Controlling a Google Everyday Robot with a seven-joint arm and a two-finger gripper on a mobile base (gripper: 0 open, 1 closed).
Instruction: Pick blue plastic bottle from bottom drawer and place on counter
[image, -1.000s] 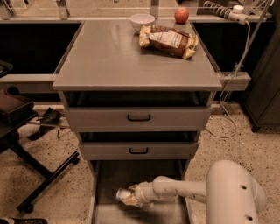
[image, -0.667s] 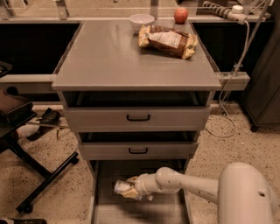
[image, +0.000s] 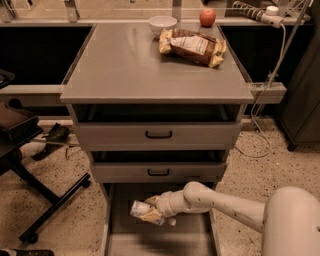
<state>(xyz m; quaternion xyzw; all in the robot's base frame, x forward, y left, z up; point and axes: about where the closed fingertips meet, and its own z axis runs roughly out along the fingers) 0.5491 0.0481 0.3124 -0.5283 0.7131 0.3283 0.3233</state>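
The blue plastic bottle (image: 139, 208) lies sideways, lifted just above the grey floor of the open bottom drawer (image: 160, 242). My gripper (image: 152, 212) is shut on the bottle, at the end of the white arm that reaches in from the lower right. The bottle's white cap end points left. Above the two shallower drawers, the counter (image: 125, 65) is the cabinet's flat grey top.
On the counter's back right lie a crinkled yellow-brown snack bag (image: 192, 46), a white bowl (image: 162, 23) and a red apple (image: 207, 17). Both black-handled drawers (image: 158, 134) stand slightly open. A chair base (image: 40, 200) stands on the floor at left. A cable (image: 270, 85) hangs at right.
The gripper has risen inside the bottom drawer with the bottle in it, moving almost straight up. The camera has not moved.
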